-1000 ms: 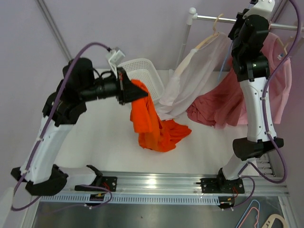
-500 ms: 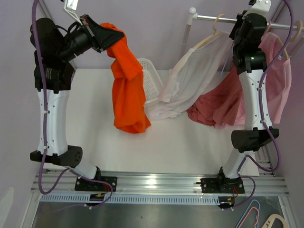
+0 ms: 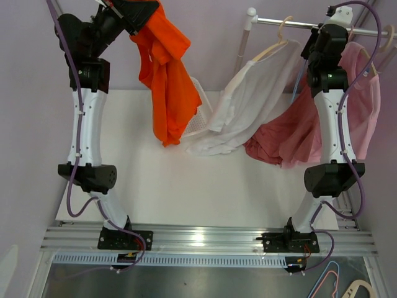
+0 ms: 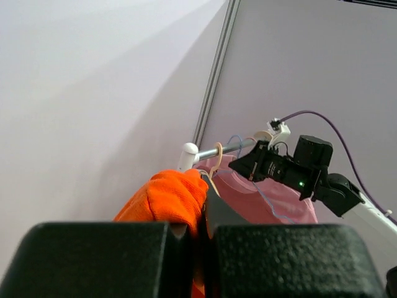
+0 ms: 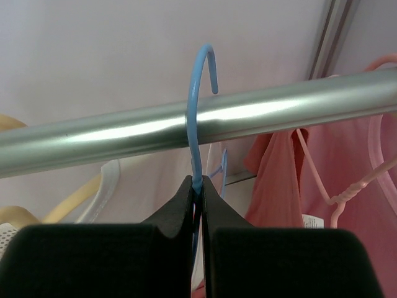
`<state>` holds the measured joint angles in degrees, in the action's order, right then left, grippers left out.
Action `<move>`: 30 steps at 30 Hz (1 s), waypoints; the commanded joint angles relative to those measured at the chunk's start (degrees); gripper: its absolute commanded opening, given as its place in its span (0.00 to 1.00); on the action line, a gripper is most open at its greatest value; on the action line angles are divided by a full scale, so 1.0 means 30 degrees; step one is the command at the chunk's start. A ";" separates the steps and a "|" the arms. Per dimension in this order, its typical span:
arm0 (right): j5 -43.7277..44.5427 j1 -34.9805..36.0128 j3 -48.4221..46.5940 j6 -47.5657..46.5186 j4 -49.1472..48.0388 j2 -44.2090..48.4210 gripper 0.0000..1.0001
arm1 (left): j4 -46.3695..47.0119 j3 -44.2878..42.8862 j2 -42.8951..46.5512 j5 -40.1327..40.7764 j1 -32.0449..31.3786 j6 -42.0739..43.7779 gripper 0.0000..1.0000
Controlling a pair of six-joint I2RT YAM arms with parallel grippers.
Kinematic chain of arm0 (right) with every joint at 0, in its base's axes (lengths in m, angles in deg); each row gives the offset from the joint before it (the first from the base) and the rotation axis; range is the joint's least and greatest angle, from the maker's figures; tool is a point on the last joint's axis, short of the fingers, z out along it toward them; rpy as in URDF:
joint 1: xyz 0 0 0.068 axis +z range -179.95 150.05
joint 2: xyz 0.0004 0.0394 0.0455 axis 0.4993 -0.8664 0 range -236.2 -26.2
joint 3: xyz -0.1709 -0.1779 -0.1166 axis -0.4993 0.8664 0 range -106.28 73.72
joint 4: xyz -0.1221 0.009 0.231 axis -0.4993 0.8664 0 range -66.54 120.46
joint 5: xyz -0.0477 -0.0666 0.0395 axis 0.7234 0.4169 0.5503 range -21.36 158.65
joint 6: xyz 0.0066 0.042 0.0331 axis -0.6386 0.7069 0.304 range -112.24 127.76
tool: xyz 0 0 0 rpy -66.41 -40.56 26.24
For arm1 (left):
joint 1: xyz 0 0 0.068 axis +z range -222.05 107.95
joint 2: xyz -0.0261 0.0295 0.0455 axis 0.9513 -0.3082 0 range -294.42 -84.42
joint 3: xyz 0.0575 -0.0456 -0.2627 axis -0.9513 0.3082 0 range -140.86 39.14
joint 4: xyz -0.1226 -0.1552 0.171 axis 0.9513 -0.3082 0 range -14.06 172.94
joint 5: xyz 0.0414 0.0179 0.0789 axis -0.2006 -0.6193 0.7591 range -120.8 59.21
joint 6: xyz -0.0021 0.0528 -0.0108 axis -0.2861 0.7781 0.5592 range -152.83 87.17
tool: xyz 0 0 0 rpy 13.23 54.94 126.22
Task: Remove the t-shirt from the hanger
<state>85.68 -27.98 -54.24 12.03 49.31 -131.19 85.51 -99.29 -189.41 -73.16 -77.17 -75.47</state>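
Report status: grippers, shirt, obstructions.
Left gripper shut on orange t-shirt, held high. Right gripper shut on blue hanger on rail, shirt off it. White basket beside hem.

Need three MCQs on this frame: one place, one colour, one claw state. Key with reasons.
1. Where is the orange fabric t-shirt? A) draped over the rail B) hanging from the raised left claw C) folded flat on the table
2. What colour is the thin curved hanger hook over the silver metal rail? A) blue B) black C) green
3. The right claw is: A) wide open B) shut on the hanger hook C) shut on nothing
Key: 1 B, it dangles from the claw held high; 2 A, the hook is light blue; 3 B, both fingers pinch the hook's stem.
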 commanded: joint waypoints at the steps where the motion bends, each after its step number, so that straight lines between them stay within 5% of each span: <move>1: -0.0639 -0.0073 0.0844 0.0537 -0.0469 0.0425 0.00 | 0.4094 -0.0031 -0.0448 0.0561 0.0185 -0.1226 0.01; 12: -0.0962 -0.0073 0.2808 0.0714 -0.1290 0.1772 0.00 | 0.4184 0.1962 -0.2853 0.0735 0.0156 -0.0965 0.01; 20: -0.1166 0.0014 0.3487 0.0685 -0.1675 0.3122 0.00 | -0.0642 0.6150 -0.4142 0.3048 0.0156 -0.1197 0.01; 22: -0.1226 0.0044 0.3542 0.0743 -0.1672 0.3209 0.12 | -0.1524 0.7610 -0.4755 0.3311 0.0127 -0.1813 0.01; 23: -0.1226 0.0044 0.3600 0.0802 -0.1701 0.3267 0.35 | -0.1878 0.7937 -0.4904 0.3516 0.0126 -0.2047 0.01; 24: -0.1313 0.0015 0.3717 0.0831 -0.1701 0.3326 0.42 | -0.2607 0.8637 -0.5109 0.3605 0.0126 -0.2426 0.01; 30: -0.1490 0.0131 0.3660 0.1066 -0.1379 0.3794 0.53 | -0.4721 0.9639 -0.7072 0.3343 0.0097 -0.2518 0.01</move>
<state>82.01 -27.91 -41.81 14.79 45.38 -123.13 75.24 -70.55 -210.22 -63.22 -77.11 -81.39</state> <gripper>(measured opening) 0.525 0.012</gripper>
